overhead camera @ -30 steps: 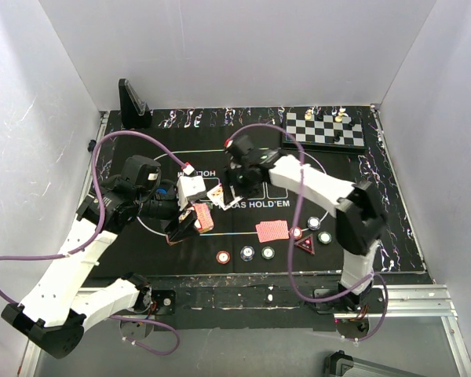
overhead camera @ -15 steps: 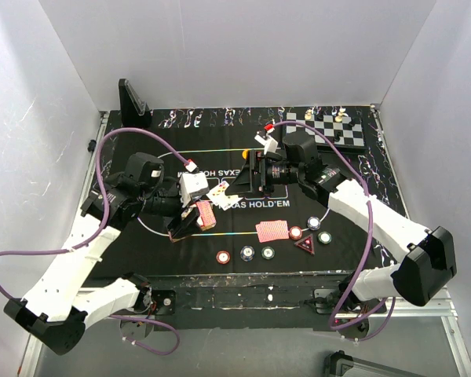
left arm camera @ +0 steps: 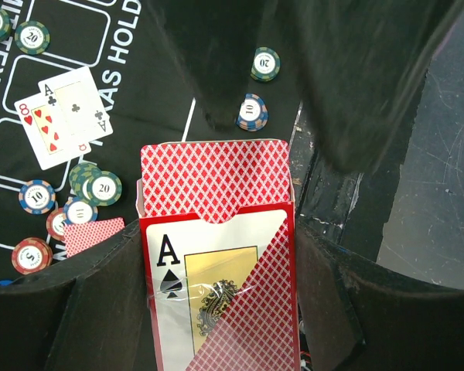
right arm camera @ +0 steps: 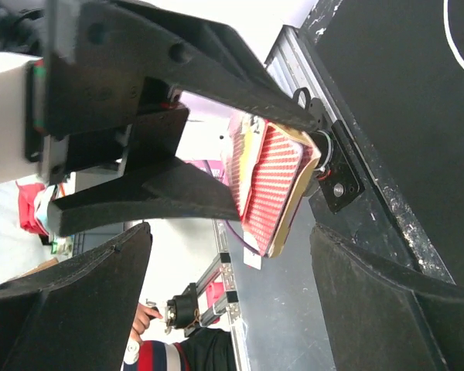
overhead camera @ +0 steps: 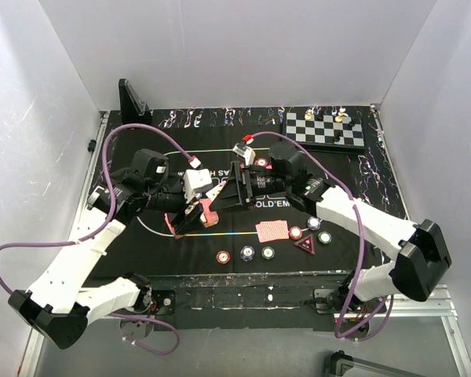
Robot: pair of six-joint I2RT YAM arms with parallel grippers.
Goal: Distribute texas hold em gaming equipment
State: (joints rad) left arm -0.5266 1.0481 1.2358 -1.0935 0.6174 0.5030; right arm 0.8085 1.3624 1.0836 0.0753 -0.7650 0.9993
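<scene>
A red cardboard card box (left arm camera: 216,309) with an ace of spades printed on its face sits left of centre in the overhead view, raised off the black printed mat (overhead camera: 180,251). Its flap is open and the red-backed deck (left arm camera: 213,182) shows above the cut-out lip. The left gripper (overhead camera: 198,217) is clenched on the box's two sides, mouth pointing toward the other arm.

The right gripper (overhead camera: 226,191) sits just beside that open end with its jaws spread wide and nothing between them. Its wrist view shows the box edge-on ahead, centred in the gap.

In the left wrist view, two face-up cards (left arm camera: 66,116) lie at upper left. In the overhead view, a small pile of loose red-backed cards (overhead camera: 272,230) lies lower centre. Round poker chips (overhead camera: 246,253) sit in a row below it, and a red triangular marker (overhead camera: 304,244) sits to its right. The black-and-white chessboard (overhead camera: 326,128) is well apart at upper right.

This looks like the dealing step, with a card about to be drawn from the held box. The next move calls for the right fingers to close on only the exposed edge of the top card, not the box lip. Then the card should slide straight out along the box's length while the left grip holds firm.
</scene>
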